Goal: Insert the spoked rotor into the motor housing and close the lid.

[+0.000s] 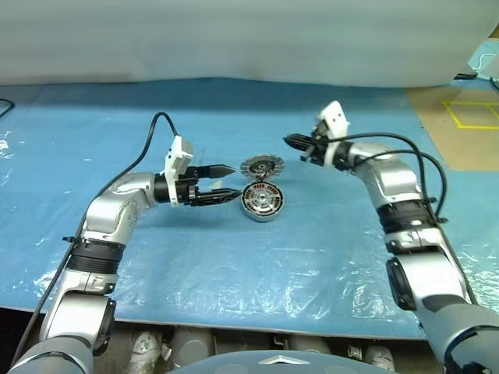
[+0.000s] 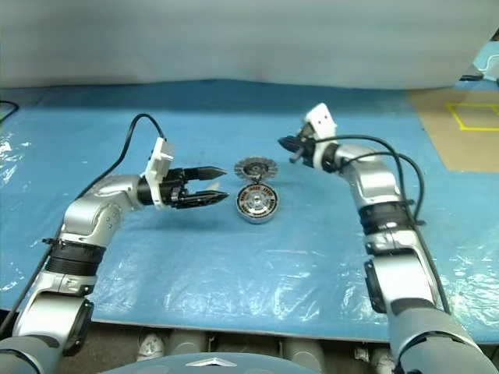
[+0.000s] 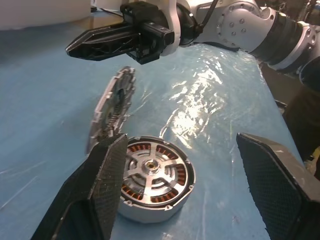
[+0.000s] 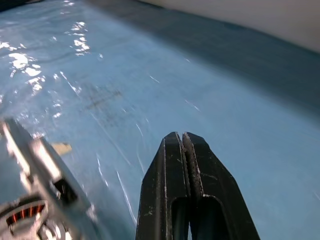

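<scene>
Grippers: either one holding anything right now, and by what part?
Nothing held. Left gripper is open beside the motor housing; right gripper is shut on nothing, up beyond the lid.

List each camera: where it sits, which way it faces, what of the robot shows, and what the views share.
Left eye and right eye: head, facing forward and down; both arms flank the motor housing, its lid up.
Left wrist: sits behind the open left gripper, over the housing; the shut right gripper is beyond.
Right wrist: looks past the shut right gripper's fingers at the blue sheet.
Shared: housing and sheet.
</scene>
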You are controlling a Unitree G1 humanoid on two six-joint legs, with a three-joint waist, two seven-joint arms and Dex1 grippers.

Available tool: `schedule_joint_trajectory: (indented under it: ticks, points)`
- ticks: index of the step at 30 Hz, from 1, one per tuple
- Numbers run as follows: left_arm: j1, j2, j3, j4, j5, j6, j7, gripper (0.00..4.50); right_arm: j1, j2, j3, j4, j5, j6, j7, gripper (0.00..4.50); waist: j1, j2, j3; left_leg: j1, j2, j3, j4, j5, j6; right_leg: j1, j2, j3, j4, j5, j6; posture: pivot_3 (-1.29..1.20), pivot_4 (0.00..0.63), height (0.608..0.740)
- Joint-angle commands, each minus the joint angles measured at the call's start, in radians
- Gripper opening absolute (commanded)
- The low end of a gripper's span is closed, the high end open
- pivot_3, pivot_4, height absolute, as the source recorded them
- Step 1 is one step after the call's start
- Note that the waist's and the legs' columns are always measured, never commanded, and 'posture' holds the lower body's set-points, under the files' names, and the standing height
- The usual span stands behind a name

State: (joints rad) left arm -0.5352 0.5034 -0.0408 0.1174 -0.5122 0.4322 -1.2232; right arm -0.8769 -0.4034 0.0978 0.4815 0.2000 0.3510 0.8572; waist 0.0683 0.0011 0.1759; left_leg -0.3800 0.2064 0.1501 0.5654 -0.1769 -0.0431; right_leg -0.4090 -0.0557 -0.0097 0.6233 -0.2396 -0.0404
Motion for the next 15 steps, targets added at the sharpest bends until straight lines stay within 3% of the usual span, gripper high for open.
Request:
schedule_joint_trajectory:
  ticks: [1,6,15]
  points:
    - [-0.006,0.036,0.015,-0.002,0.007,-0.011,-0.023,3.63,-0.03,0.025,0.054,-0.04,-0.016,-0.036,0.072,0.0,0.004,0.0,0.0,-0.001,0.0,0.0,0.0,0.0,0.0,0.0,0.0,-0.001,0.0,0.0,0.0,0.0,0.15,0.74]
    - [-0.002,0.082,0.027,0.01,0.005,0.002,-0.037,3.63,0.02,0.014,0.084,-0.201,0.02,0.011,0.163,0.0,0.009,0.0,0.0,-0.009,0.001,-0.002,0.0,0.0,0.0,-0.007,0.0,-0.003,0.001,0.002,0.003,0.0,0.15,0.74]
    - [-0.025,0.081,0.028,-0.018,-0.028,0.054,-0.035,3.63,0.183,-0.042,0.112,-0.422,0.016,0.073,0.193,0.0,0.009,0.0,0.0,-0.007,0.001,-0.001,0.001,0.0,0.0,-0.007,0.0,-0.002,0.002,0.0,0.0,0.0,0.15,0.74]
